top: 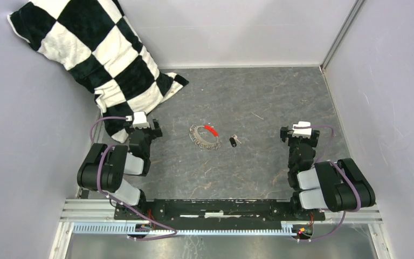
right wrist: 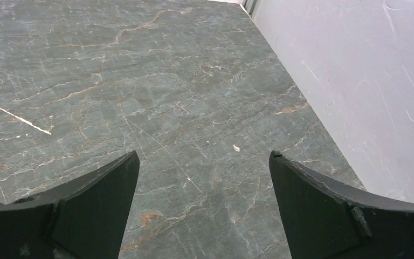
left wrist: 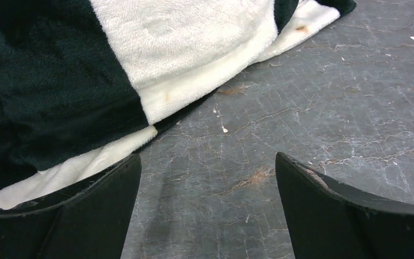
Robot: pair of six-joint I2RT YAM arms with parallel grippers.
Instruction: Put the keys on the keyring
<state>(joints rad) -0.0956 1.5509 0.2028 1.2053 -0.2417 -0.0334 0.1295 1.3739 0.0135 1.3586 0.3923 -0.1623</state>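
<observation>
In the top view the keyring (top: pixel 204 136), a thin silvery loop strung with small metal pieces and a red tag (top: pixel 211 130), lies flat near the table's middle. Just to its right lies a black fob (top: pixel 233 141) with a silver key beside it. My left gripper (top: pixel 142 127) rests well to the left of the ring, open, nothing between its fingers (left wrist: pixel 94 210). My right gripper (top: pixel 296 134) sits far to the right of the key, open as well, with bare table between its fingers (right wrist: pixel 323 205). Neither wrist view shows the key or the ring.
A black-and-white checkered plush blanket (top: pixel 94 51) is heaped in the back left corner, its edge close to the left gripper (left wrist: pixel 140 70). Pale walls (right wrist: pixel 356 70) close in the grey marbled table (top: pixel 259 97) on the left, back and right.
</observation>
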